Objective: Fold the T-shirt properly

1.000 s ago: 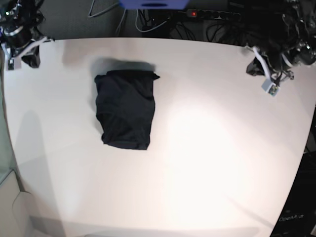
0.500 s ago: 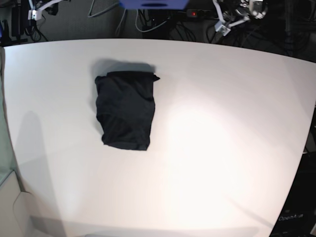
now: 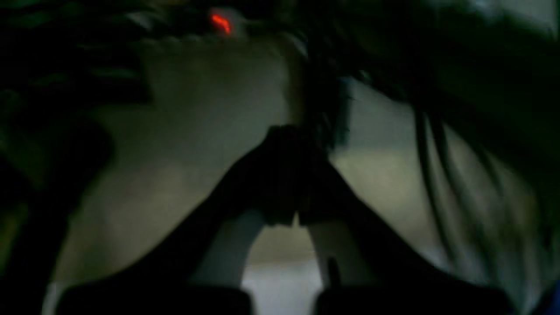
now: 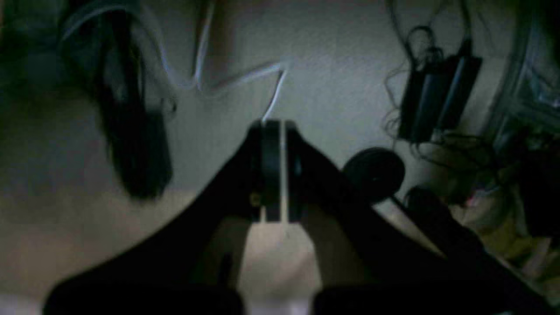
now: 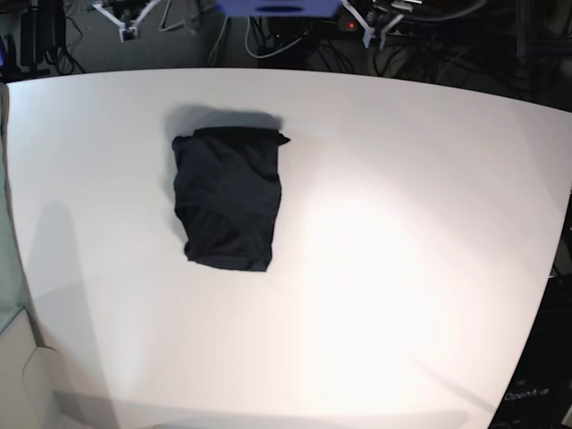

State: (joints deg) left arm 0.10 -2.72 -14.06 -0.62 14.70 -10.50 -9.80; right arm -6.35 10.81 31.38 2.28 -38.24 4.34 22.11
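**Beyond the desk's far edge, both arms are pulled back; the T-shirt lies folded**

On the desk [image 5: 375, 268], the T-shirt [image 5: 228, 198] sits as a compact dark bundle left of centre in the base view, nearer the far edge than the near one. Its outline and place match the pictures from a second and half a second ago: it has not shifted. What has changed is the arms. A second ago they hung over the two far corners of the desk; half a second ago they had already drawn back past the far edge; now only small white and dark parts of them show at the top of the base view, one near the left [image 5: 125, 18] and one right of the middle [image 5: 371, 22], above the dark floor and cables.

Going left to right, the left margin of the desk is bare, then comes the shirt with open surface all around it, then a broad bare stretch running to the right edge and the near edge. Nothing else rests on the desk.

Seen from the right wrist camera, the right gripper [image 4: 273, 170] has its fingers [image 4: 262, 166] pressed together with only a thin bright slit between them, holding nothing, over floor and cables. In the left wrist view, dark and blurred, the left gripper [image 3: 291, 175] likewise has its fingers [image 3: 271, 175] closed against each other and empty.
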